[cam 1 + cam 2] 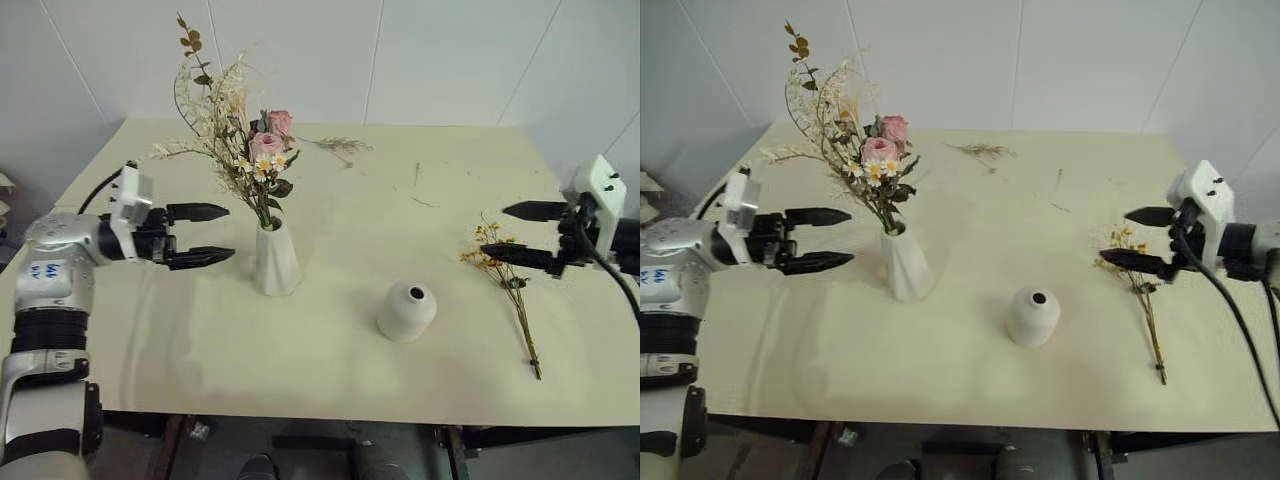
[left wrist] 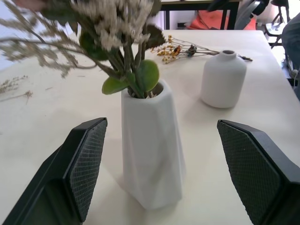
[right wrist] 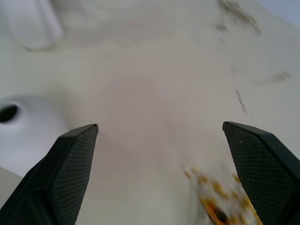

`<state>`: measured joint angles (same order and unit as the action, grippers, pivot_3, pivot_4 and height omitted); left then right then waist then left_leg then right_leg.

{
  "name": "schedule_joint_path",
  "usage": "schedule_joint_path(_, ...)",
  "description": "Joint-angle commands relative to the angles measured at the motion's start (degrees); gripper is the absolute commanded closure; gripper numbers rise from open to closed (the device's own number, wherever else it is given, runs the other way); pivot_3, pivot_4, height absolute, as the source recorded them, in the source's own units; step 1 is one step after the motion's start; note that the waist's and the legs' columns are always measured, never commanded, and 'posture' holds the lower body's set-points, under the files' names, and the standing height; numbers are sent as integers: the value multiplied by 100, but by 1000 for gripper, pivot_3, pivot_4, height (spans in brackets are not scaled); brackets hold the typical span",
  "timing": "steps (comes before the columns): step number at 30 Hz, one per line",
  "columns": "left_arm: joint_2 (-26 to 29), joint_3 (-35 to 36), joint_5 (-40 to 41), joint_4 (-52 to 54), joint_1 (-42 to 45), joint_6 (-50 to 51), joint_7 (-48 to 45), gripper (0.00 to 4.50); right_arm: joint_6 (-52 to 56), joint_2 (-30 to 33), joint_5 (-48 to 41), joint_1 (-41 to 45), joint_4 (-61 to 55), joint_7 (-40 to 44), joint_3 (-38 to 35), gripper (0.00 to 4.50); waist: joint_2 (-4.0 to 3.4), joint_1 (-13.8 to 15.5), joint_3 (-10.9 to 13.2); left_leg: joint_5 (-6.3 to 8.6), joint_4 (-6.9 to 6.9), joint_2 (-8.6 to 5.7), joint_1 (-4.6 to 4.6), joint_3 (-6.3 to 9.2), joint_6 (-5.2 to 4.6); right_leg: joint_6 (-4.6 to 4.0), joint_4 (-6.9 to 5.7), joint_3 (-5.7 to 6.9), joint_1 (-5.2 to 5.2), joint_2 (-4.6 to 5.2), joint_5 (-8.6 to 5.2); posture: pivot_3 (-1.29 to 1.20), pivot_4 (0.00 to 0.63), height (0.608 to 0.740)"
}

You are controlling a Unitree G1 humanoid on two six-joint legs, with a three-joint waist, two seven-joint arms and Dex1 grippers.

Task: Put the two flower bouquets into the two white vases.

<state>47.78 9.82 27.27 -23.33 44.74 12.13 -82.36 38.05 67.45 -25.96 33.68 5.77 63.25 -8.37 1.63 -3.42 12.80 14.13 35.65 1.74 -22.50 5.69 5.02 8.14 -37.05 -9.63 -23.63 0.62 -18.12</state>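
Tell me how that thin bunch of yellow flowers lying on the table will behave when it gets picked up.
The yellow bunch looks light, with thin stems, so it will probably lift easily. Its stems will likely bend or splay in a pinch rather than stay stiff. The small blossoms look dry and might shed; loose bits already lie on the table.

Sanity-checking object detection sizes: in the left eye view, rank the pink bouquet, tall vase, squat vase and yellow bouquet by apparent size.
1. pink bouquet, largest
2. yellow bouquet, long but thin
3. tall vase
4. squat vase, smallest

Places 2 and 3 are unsure: the yellow bouquet is longer, the tall vase bulkier.
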Motion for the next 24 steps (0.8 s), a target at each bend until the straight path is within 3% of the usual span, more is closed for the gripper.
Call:
schedule_joint_path(1,295,238,302,725,30,643,229,16,554,489,332,199,554,250,333,0,0,4,0,0,-4,0,-2,0,0,1,7,0,-1,1,0,0,150,740)
schedule_joint_path(3,515,362,654,1147,26,1282,201,16,782,618,569,346,987,488,726,0,-1,-7,1,2,-7,0,-3,-3,-4,3,14,0,-1,3,-2,0,150,740)
schedule_joint_path(10,788,856,1232,1739,-19,1760,268,16,628,269,1552,1201,2497,655,1710,0,-12,-149,7,4,-13,0,-7,-9,-4,5,16,-1,-7,4,-6,0,150,740)
schedule_joint_path(16,1201,1142,1285,1912,-366,1920,269,16,635,-165,2045,1968,3512,944,2110,0,-25,-284,15,4,-16,0,-3,-11,-4,5,14,-5,-7,3,-7,0,150,740)
schedule_joint_path(24,1317,1509,1625,2471,-940,2246,407,16,682,-902,2683,2554,4374,1097,2572,0,-26,-309,16,4,-14,0,-4,-11,-4,6,10,-5,-7,4,-7,0,150,740)
